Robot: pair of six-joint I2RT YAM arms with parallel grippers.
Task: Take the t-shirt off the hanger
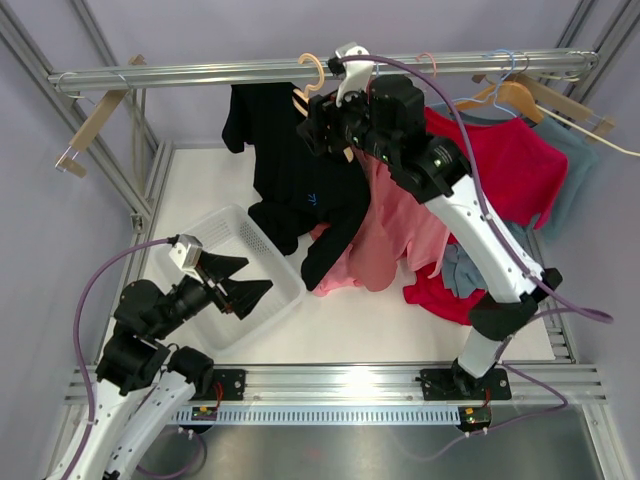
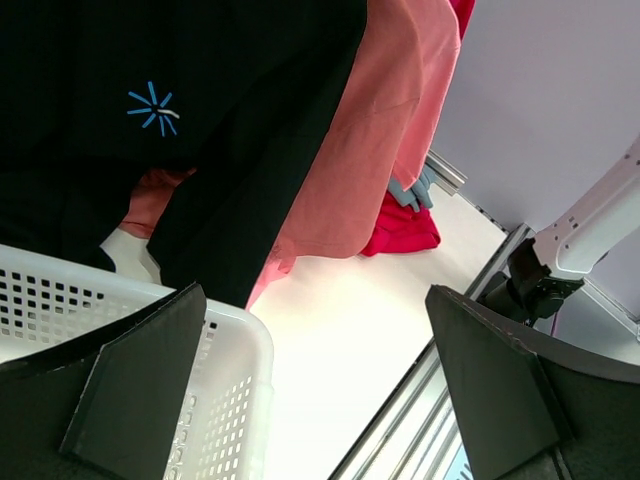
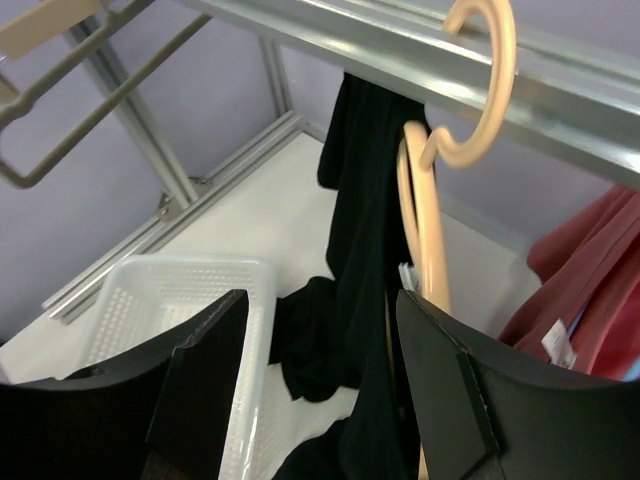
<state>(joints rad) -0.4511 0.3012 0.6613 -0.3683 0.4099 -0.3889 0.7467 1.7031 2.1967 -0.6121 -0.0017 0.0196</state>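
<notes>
Your right pincer (image 1: 308, 135) is up under the rail (image 1: 200, 72), jaws apart and clamping nothing. In its wrist view the hanger (image 3: 428, 215) hooks over the rail and drops to about 1 o'clock of the gap, right at the inner edge of the finger (image 3: 450, 400) on that side; whether it touches that finger you cannot tell. The black tee (image 1: 285, 170) hangs just behind the hanger, at 12 o'clock from the gap in that view. In the top view it lies at 7 o'clock of the right pincer, close beside it, and its lower end trails down by the basket (image 1: 283, 262). At 4 o'clock of that pincer hangs a pink tee (image 1: 385, 235), with a red tee (image 1: 520, 165) farther along the rail. Your left pincer (image 1: 258, 275) is well above the basket, jaws wide, holding nothing; the black tee is at 1 o'clock of it, apart. Its wrist view shows the tee's hem above the fingers, by the basket's rim.
</notes>
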